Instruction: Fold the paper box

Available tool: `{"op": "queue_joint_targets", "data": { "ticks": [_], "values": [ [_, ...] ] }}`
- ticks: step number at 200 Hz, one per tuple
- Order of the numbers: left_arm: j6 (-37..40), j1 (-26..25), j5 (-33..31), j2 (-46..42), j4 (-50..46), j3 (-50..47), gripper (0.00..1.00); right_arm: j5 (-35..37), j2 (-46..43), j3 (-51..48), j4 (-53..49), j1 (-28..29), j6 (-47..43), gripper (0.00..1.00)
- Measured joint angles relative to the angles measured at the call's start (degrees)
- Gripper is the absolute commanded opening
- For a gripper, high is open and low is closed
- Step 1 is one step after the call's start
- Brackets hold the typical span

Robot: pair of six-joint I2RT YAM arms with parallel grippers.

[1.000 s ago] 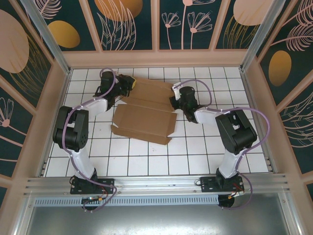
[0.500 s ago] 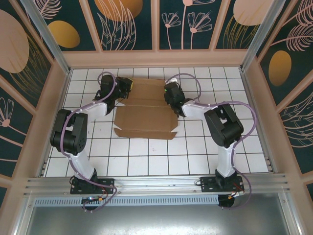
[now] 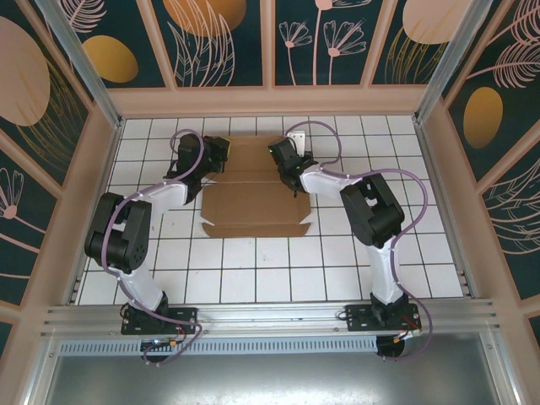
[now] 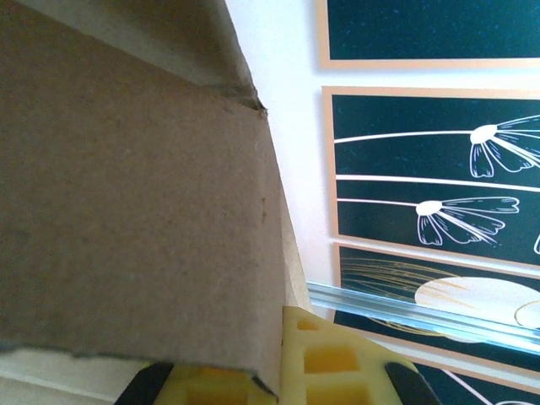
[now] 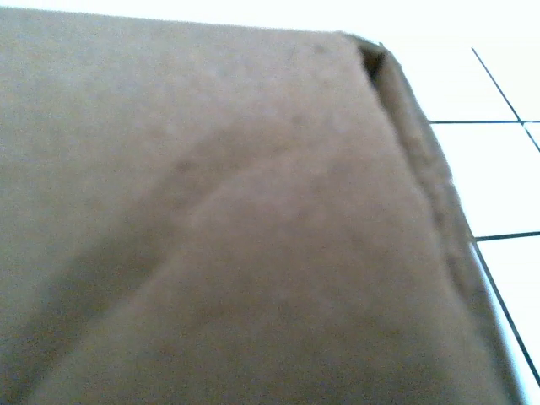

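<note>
paper box [image 3: 253, 202]: plain brown cardboard, lying opened out and mostly flat on the far half of the desk, between the two arms.
box layout: crease lines running left to right across the middle; near edge ending in a long flap with small tabs at its two corners; far panels reaching toward the back wall.
desk [image 3: 253, 270]: white square tiles with dark grout, bare on the near side of the box.
left claw [image 3: 218, 153]: at the far-left edge of the box, clamped tight on the cardboard there.
left wrist view: a brown flap [image 4: 135, 211] very close to the lens, its cut lower edge overlapping the yellow pads [image 4: 333, 359] at the bottom; beyond it, dark wall panels with pale flower drawings and an aluminium rail [image 4: 422, 308].
right claw [image 3: 278, 156]: at the far-right part of the box, low over the cardboard, jaws closed; not clear whether any cardboard is pinched between them.
right wrist view: blurred brown cardboard [image 5: 211, 211] pressed close to the camera, with a folded edge along its right side and a notch at the upper right corner; white tiles [image 5: 498, 169] beside it on the right.
arms: both stretched from the near edge toward the far side, left wrist on the box's left, right wrist on its right, well apart from each other.
</note>
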Motion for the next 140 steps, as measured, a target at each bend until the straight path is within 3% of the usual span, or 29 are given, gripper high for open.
{"op": "queue_joint_targets", "data": {
  "ticks": [82,96,112,140],
  "values": [
    [-1.44,-1.64,-3.23,-0.52,4.42,-3.34,0.00,4.15,2.78,5.92,-8.09,0.83,9.20,0.00],
    [-1.49,-1.77,-3.67,-0.52,4.39,-3.34,0.00,3.89,2.78,6.03,-8.28,0.81,9.49,0.17],
    [-1.46,-1.90,-3.93,-0.52,4.28,-3.34,0.00,3.19,2.14,4.11,-5.88,0.70,7.89,0.51],
    [-1.46,-2.60,-3.43,-0.52,4.00,-3.34,0.00,-1.27,-3.61,-5.88,1.90,0.46,2.03,0.81]
  ]
}}
